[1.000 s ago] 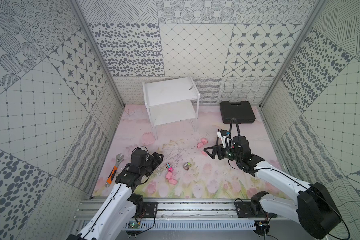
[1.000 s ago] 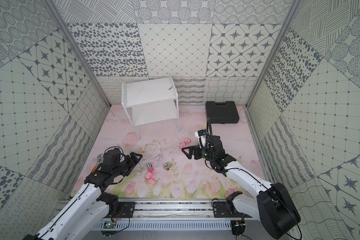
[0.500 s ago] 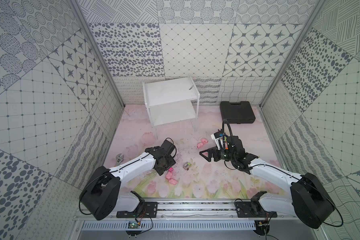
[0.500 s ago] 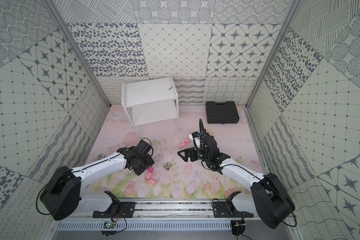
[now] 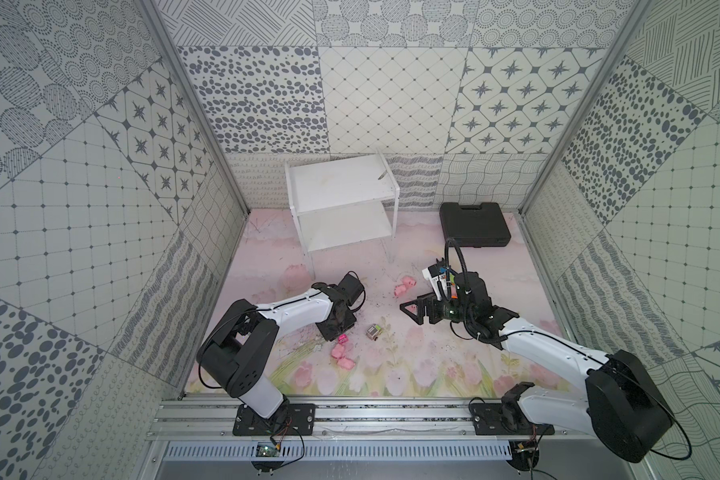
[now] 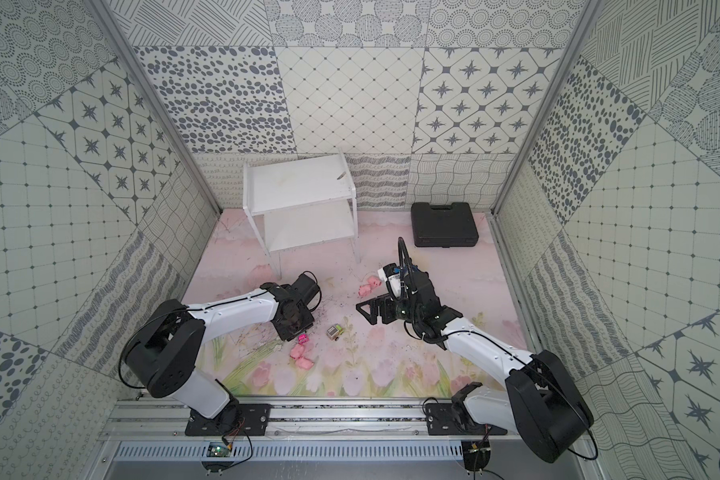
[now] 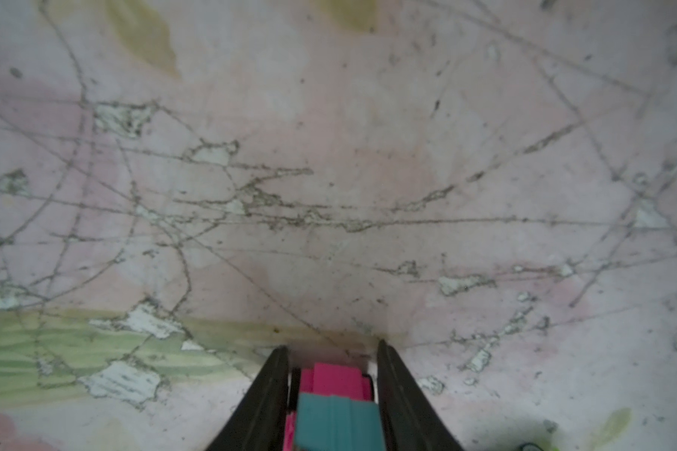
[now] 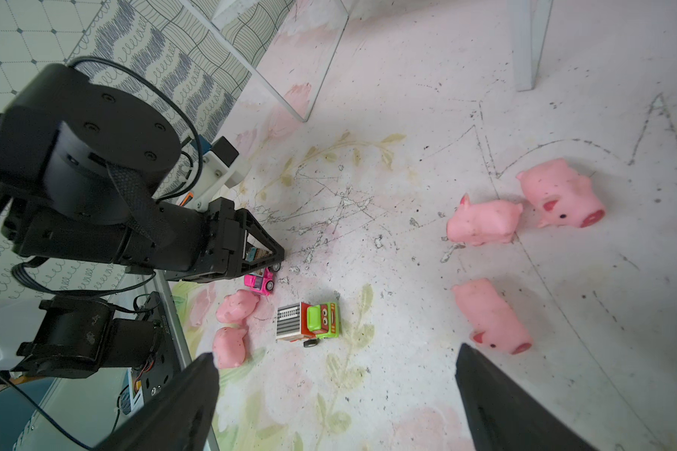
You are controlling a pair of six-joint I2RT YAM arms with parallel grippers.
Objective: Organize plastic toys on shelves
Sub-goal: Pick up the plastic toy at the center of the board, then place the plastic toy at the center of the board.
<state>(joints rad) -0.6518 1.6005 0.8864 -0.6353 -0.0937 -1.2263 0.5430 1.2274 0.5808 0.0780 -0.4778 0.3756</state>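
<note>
Jaws of our left gripper (image 7: 333,345) are flanking the pink plastic toy car (image 5: 342,338), low-centre in a top view, for lifting to the white two-tier rack (image 5: 341,195), though we cannot tell if they are pinching, while our right gripper (image 8: 335,351) is gaping.

Camera layout: one stereo head, two wrist units.
Both top views look steeply down from high above the 6 o'clock rail (image 5: 371,417) toward the shelves (image 5: 341,193) at 12 o'clock, covering the whole mat (image 5: 433,365). The left wrist view faces the mat at close range over the pink car (image 7: 337,380). The right wrist view looks low toward 9 o'clock, sharing that car (image 8: 259,283).
</note>
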